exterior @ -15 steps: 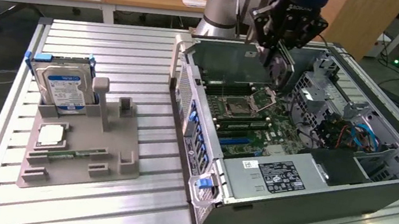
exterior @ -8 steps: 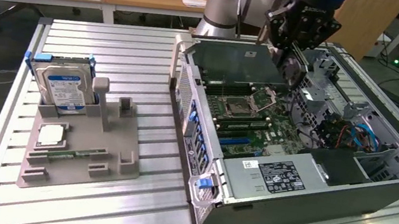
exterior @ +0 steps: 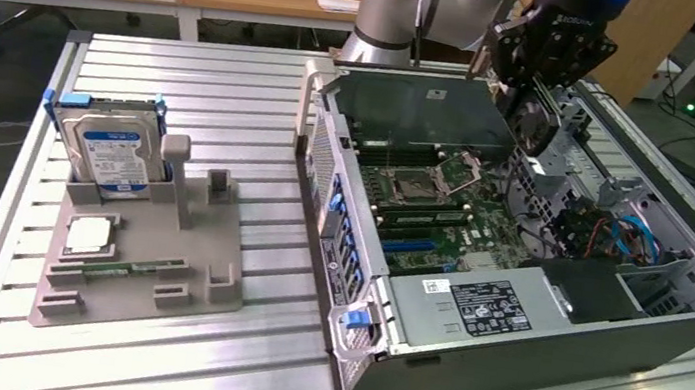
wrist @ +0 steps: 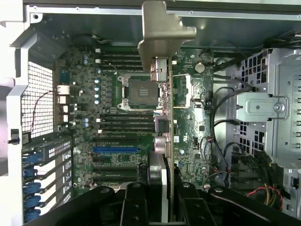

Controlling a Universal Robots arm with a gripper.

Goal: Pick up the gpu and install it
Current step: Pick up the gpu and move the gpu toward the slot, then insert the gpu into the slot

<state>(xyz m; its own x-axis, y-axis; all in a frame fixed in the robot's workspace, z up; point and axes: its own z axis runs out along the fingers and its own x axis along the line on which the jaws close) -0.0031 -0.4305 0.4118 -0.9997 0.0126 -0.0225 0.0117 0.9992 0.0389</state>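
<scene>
Claw [wrist: 163, 190], black with two jointed fingers, is clamped on the gpu [wrist: 162, 94], a thin dark greyish-green circuit card seen edge-on, with a bent silver metal bracket at the end farthest from the fingers. The card hangs over the open grey metal computer case [exterior: 687, 330], above the green motherboard [wrist: 117, 75], and is not seated in any slot. In the wrist view its line runs just beside the square silver-framed processor socket [wrist: 141, 92] and past the rows of black memory slots; a bright blue slot [wrist: 115, 149] lies free a little to one side. White lettering on the claw's body in the exterior view is too small to read for certain. A black-and-white label on the silver power supply box [exterior: 481, 308] carries print too fine to make out. Silver perforated drive cages [wrist: 273, 108] and loose black cables crowd one side of the card. Well apart, on the slatted aluminium surface [exterior: 201, 85] to the exterior view's left, a grey moulded holder [exterior: 195, 281] carries an upright silver hard drive with a blue label [exterior: 118, 155], a square silver chip [exterior: 89, 235] and a narrow green memory stick [exterior: 123, 269].
</scene>
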